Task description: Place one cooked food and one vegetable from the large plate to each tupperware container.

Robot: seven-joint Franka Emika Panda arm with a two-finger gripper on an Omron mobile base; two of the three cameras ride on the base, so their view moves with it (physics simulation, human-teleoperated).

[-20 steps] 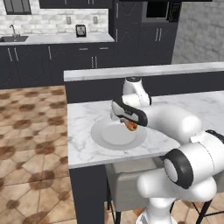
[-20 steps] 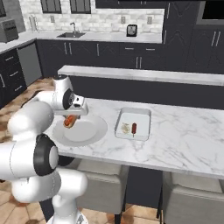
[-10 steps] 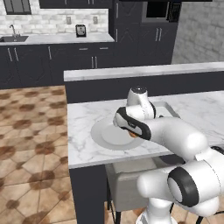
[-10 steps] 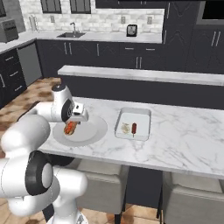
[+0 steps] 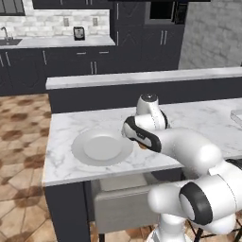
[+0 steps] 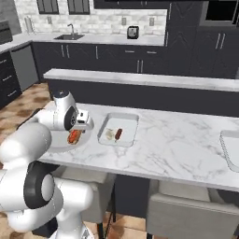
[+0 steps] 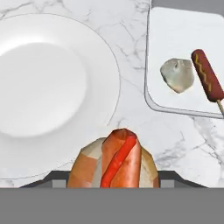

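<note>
Low in the hand view, half-spread fingers [image 7: 57, 178] pinch a soft, squashy orange-brown hot dog in bun [image 7: 114, 159]; grip its sides gently.

Bare marble [image 6: 177, 140] between both containers [image 6: 118, 129]
</note>
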